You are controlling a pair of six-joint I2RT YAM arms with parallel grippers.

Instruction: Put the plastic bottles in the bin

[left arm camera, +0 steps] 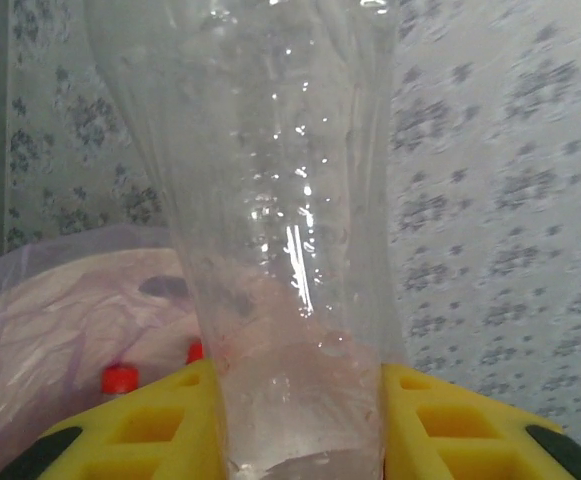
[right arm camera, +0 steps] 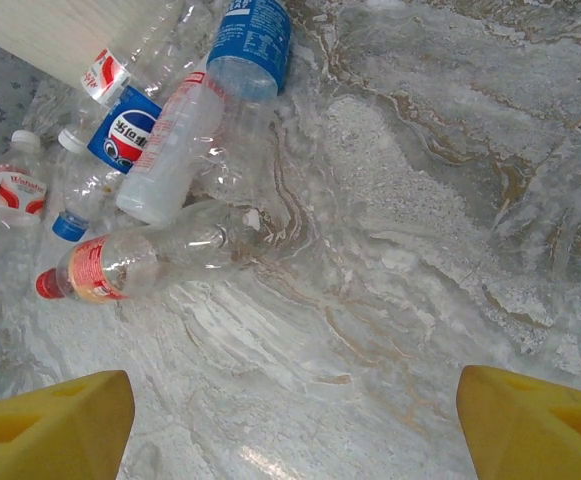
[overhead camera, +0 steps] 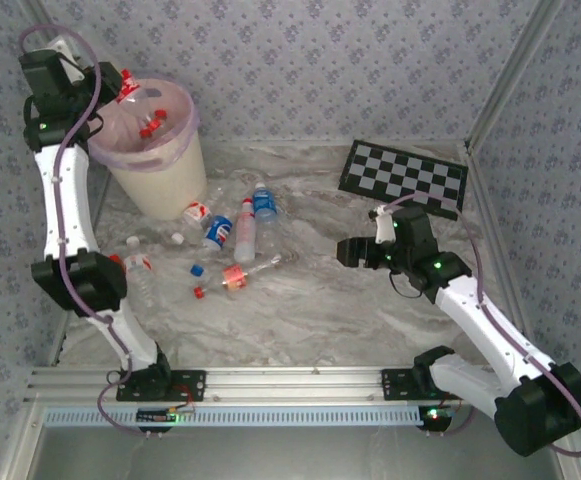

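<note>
The left gripper [left arm camera: 300, 425] is clamping a clear bottle [left arm camera: 290, 200] between its yellow fingers [left arm camera: 150, 425], holding it upright over the bin [overhead camera: 165, 185] (red-capped bottles [overhead camera: 152, 125] are lying inside). The right gripper [right arm camera: 290, 420] is hovering wide open and empty above the marble table [right arm camera: 420, 250], while the loose bottles [right arm camera: 170, 140] are lying scattered by the bin's foot.

- Top cam: high up behind the arm bases [overhead camera: 160, 385], looking down over the whole table [overhead camera: 310, 300], with the bin [overhead camera: 165, 180] far left.
- Left wrist cam: just above the bin's rim, facing the wall [left arm camera: 500, 200], right up against a clear bottle [left arm camera: 290, 250].
- Right wrist cam: well right of the bin, tilted down and fairly close. It shares the bottle pile [right arm camera: 170, 150] beside the bin with the top cam.
</note>
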